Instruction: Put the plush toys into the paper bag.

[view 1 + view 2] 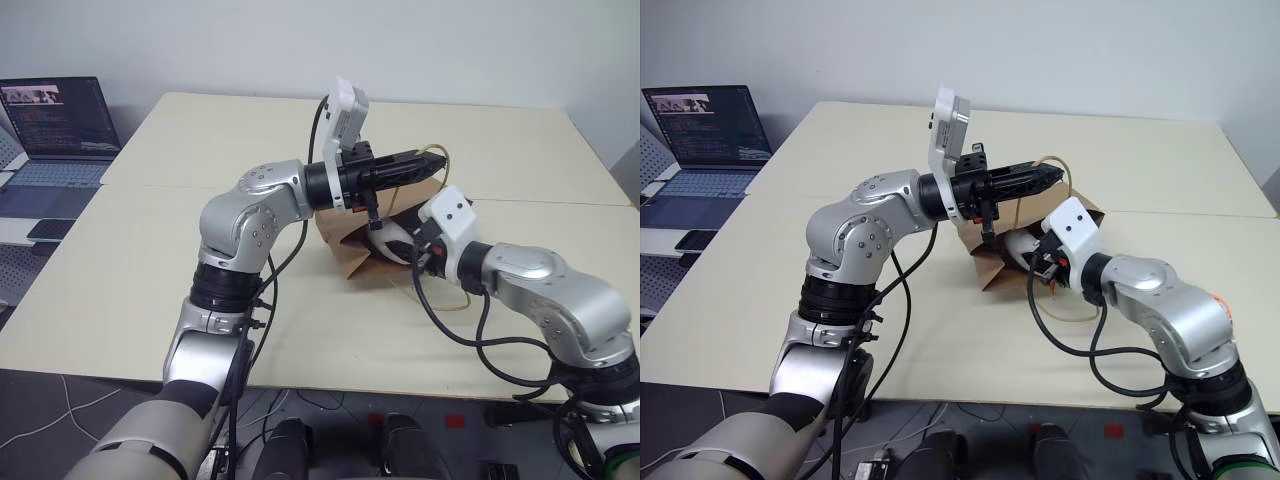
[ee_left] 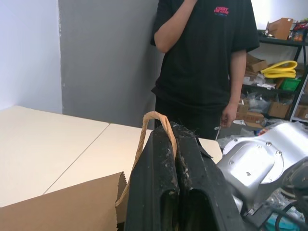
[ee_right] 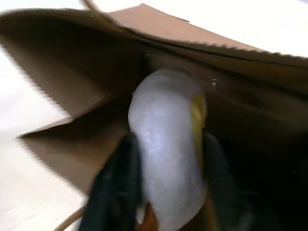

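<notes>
1. Your brown kraft paper bag (image 1: 350, 250) sits mid-table, crumpled, mouth facing 3 o'clock.
2. Left gripper (image 1: 438, 158), fingers pressed together, pinches one thin twisted loop handle (image 2: 153, 126).
3. Right gripper (image 3: 166, 192) has its two black fingers (image 3: 115, 187) either side of one smooth, rounded white egg (image 3: 166, 168) at the bag's mouth.
4. Matte cream table (image 1: 180, 190); one laptop (image 1: 60, 125) at 10 o'clock; a person (image 2: 207, 57) stands beyond the table, cluttered shelves behind.

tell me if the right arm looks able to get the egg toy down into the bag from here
Probably yes. The left gripper holds a handle, keeping the paper bag open, and the egg toy between the right gripper's fingers already sits at the mouth, nothing blocking.
</notes>
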You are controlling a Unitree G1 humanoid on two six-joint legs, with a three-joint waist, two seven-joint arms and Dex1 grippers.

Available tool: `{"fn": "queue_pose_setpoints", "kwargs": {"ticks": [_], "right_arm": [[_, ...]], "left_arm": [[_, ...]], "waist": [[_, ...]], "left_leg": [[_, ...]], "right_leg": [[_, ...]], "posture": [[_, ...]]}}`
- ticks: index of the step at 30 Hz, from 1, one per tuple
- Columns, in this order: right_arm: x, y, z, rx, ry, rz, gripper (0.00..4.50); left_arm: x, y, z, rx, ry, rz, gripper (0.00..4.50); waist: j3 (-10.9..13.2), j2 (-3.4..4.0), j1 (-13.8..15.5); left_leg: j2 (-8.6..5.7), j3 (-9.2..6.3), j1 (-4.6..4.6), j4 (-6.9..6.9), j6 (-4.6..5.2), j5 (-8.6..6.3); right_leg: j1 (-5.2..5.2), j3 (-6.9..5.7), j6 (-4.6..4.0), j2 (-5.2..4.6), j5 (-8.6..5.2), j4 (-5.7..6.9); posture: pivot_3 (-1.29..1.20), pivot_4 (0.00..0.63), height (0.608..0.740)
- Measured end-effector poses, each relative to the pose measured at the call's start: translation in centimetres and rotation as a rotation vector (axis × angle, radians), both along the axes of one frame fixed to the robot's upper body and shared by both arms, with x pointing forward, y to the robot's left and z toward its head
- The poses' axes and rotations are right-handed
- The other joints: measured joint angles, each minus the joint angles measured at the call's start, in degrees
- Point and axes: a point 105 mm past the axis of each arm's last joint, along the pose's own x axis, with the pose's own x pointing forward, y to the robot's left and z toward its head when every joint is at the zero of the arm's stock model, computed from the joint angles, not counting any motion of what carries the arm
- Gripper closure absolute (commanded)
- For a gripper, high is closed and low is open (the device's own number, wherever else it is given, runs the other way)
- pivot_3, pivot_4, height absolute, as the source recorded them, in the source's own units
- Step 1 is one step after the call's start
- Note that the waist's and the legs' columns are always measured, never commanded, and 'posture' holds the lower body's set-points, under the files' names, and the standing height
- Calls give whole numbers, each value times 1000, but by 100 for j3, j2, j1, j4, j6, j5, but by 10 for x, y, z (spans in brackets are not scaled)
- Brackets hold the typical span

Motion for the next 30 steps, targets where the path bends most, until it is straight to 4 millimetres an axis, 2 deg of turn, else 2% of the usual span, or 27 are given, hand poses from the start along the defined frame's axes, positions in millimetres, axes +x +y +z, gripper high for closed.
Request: {"fn": "queue_pose_setpoints", "kwargs": {"ticks": [1,5,11,16,21,30], "right_arm": [[1,1,-1,-1,-3,-3,1530],[12,7,-5,22,-39,-36,57],[21,12,-16,33,-46,-60,57],[12,5,-12,-1,-42,-31,57],[-5,-17,15,-7,-57,-7,57],[-47,-66,57,-20,-21,29,57]], "left_arm": [[0,0,0,-1,3,-1,4500],[1,-1,-6,-4,35,5,4500],[-1,-4,-9,-10,46,10,4500],[0,-5,-12,-12,58,21,4500],[-1,-9,-15,-16,70,23,4500],[0,-18,-23,-26,105,21,4500]], "waist": [[0,0,0],[0,0,-8],[0,0,-7],[0,1,-5],[0,1,6],[0,1,9]], "left_leg": [[0,0,-1,0,0,0],[0,1,1,0,0,0],[-1,-2,1,0,-1,0],[-2,-7,0,0,-1,0],[-3,-10,-1,0,0,0],[-3,0,0,0,1,0]], "right_leg": [[0,0,0,0,0,0],[-3,-1,0,0,0,4],[-5,1,-1,0,0,16],[-5,-2,-1,0,0,20],[-2,-4,-1,-1,0,15],[3,-5,-1,0,0,0]], "posture": [[0,150,740],[0,150,740],[0,150,740],[0,150,740],[0,150,740],[0,150,740]]}}
